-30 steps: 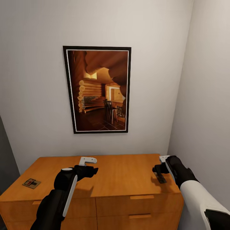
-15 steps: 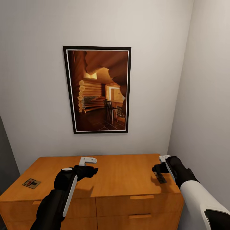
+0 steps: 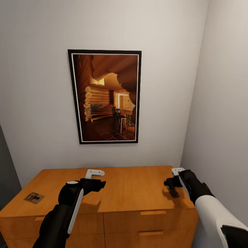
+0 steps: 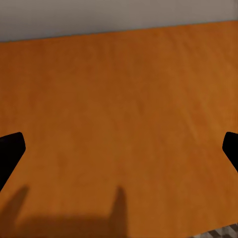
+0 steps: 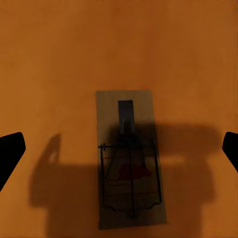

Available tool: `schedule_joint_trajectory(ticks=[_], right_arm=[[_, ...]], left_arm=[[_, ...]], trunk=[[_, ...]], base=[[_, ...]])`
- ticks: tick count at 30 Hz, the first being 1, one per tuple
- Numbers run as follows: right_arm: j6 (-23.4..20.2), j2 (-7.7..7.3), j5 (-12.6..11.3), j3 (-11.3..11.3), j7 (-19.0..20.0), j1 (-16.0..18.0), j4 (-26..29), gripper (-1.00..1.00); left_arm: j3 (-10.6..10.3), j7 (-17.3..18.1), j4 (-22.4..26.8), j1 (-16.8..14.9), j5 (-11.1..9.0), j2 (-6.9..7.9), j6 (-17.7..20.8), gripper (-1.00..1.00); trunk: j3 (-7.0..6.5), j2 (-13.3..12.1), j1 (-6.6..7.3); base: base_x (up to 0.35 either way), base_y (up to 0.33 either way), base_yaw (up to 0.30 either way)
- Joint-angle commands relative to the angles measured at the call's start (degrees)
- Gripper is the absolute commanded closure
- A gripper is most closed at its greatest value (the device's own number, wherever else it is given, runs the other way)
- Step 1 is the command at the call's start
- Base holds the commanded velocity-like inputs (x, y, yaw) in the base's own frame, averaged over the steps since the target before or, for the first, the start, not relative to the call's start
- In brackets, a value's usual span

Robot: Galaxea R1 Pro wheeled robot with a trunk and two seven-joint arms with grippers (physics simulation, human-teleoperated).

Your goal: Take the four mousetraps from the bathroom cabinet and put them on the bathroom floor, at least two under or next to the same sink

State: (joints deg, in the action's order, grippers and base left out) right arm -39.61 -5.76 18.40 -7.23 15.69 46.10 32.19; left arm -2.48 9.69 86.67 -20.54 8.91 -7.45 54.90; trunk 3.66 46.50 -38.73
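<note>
Wall (image 3: 41, 69): standing pale grey, carrying a framed picture (image 3: 105, 96) of a log interior above the furniture.

Cabinet (image 3: 131, 186): sitting low and wide, orange-brown top mostly bare, drawer fronts showing along the lower edge.

Left gripper (image 3: 98, 177): hovering over the bare middle-left of the cabinet top, fingertips spread wide at both edges of the left wrist view, gripping nothing.

Right gripper (image 3: 172, 186): hovering over the right end of the top, directly above a mousetrap (image 5: 130, 158); fingers parted wide, gripping nothing, trap lying between their lines but apart from them.

Second mousetrap (image 3: 34, 197): lying flat at the far left of the top, near the front edge, well apart from both grippers.

Handling, judged: each trap likely being light, stiff and thin, lying flush with the wood; wire parts looking delicate. Taking hold across the two long edges of the board, clear of the wire and red mark, seeming safest.

Against one second earlier: right gripper having shifted only slightly; left gripper and both traps staying put.
</note>
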Motion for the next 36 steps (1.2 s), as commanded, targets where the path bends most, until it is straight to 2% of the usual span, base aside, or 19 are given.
schedule_joint_trajectory(ticks=[1, 11, 36], right_arm=[[0.52, 0.01, 0.65, -0.25, 0.49, 0.05, -1.04, -1.00], [2.49, -0.37, 0.82, -0.28, 0.56, 0.05, -4.55, -1.00], [2.67, -1.45, 0.70, -0.24, 0.55, 0.05, -5.21, -1.00]], left_arm=[[0.02, 0.51, -0.05, -0.04, 0.60, -0.02, 0.21, -1.00], [-0.01, 0.51, -0.25, -0.07, 0.58, -0.05, 0.21, -1.00], [-0.03, 0.51, -0.36, -0.05, 0.58, -0.02, 0.21, -1.00]], trunk=[[0.10, 0.08, -0.02], [0.10, 0.08, -0.02], [0.10, 0.08, -0.02]], base=[[0.000, 0.000, 0.000], [0.000, 0.000, 0.000], [0.000, 0.000, 0.000]])
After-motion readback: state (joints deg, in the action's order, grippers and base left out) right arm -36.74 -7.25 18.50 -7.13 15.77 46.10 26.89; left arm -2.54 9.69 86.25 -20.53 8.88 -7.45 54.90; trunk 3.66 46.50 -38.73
